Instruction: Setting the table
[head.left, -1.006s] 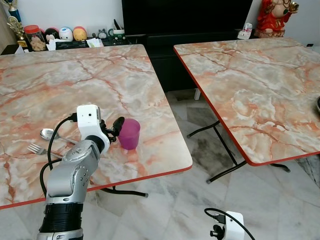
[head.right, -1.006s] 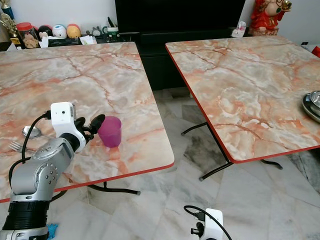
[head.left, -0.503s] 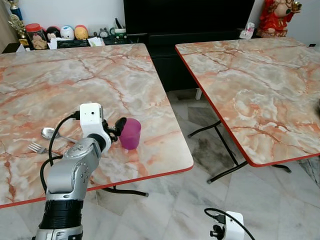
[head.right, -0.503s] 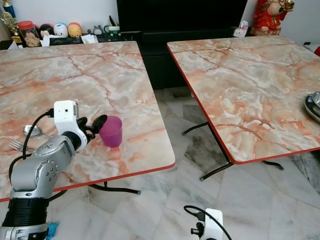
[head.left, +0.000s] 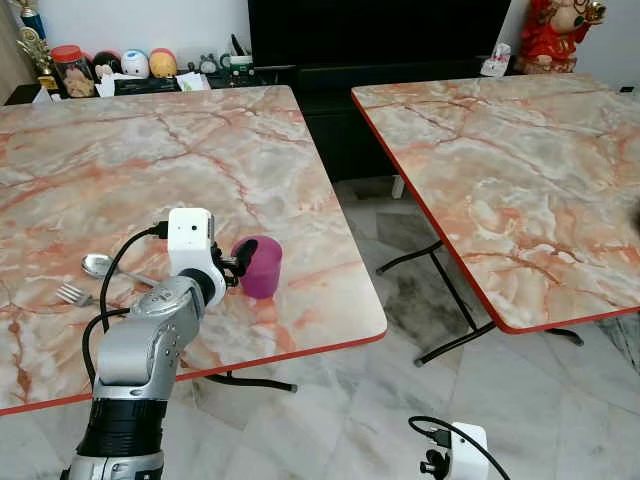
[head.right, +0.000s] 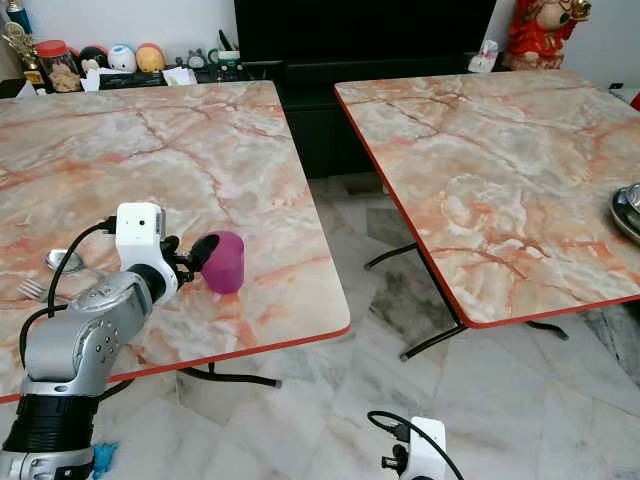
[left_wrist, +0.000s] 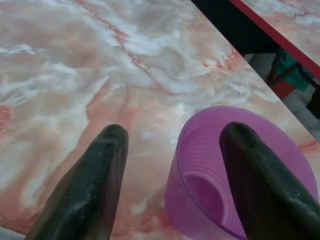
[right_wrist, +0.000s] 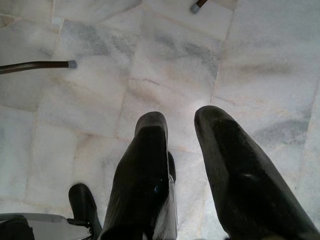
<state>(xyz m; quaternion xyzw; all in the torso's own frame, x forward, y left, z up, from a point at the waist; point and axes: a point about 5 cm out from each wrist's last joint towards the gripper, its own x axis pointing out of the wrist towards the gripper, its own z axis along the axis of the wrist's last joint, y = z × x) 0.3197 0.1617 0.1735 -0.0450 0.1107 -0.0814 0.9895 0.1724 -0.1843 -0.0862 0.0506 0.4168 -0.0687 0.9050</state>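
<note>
A purple plastic cup sits near the front right corner of the left marble table, standing upright with its mouth up. In the left wrist view the left gripper is open: one black finger is over the cup's mouth and the other is outside its wall, with a gap to the wall. A spoon and a fork lie on the table left of my arm. My right gripper hangs idle above the floor, fingers a little apart and holding nothing.
A second marble table stands to the right, across a gap of tiled floor. Metal bowls sit at its right edge. A black TV cabinet and small ornaments line the back wall.
My left gripper has pushed forward to the cup, one finger now at its mouth. The cup still stands upright in the same spot. The camera shifted slightly.
</note>
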